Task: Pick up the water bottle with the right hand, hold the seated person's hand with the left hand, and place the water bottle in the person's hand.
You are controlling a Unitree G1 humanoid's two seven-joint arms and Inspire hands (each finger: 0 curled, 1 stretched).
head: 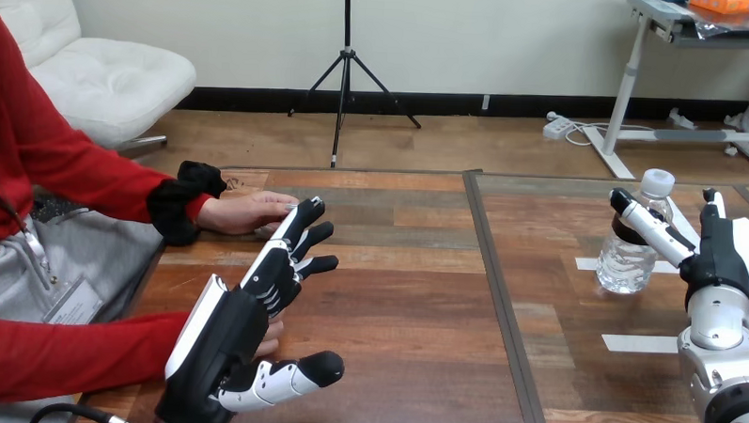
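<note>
Water bottle (pixel 623 267) is clear plastic, perhaps ribbed, white-capped.

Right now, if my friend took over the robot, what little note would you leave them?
Left hand: open, fingers straight, fingertips by the person's farther hand, which lies on the table. It is not curled round it, and I cannot tell if they touch. The person's nearer hand peeks out beside the left hand.
Right hand: open beside the water bottle, one digit crossing its front, not closed on it.
The bottle stands upright on the table, cap on.
Done: nothing gripped yet.
Left: grip the bottle, hold the person's hand, put the bottle in it.
</note>
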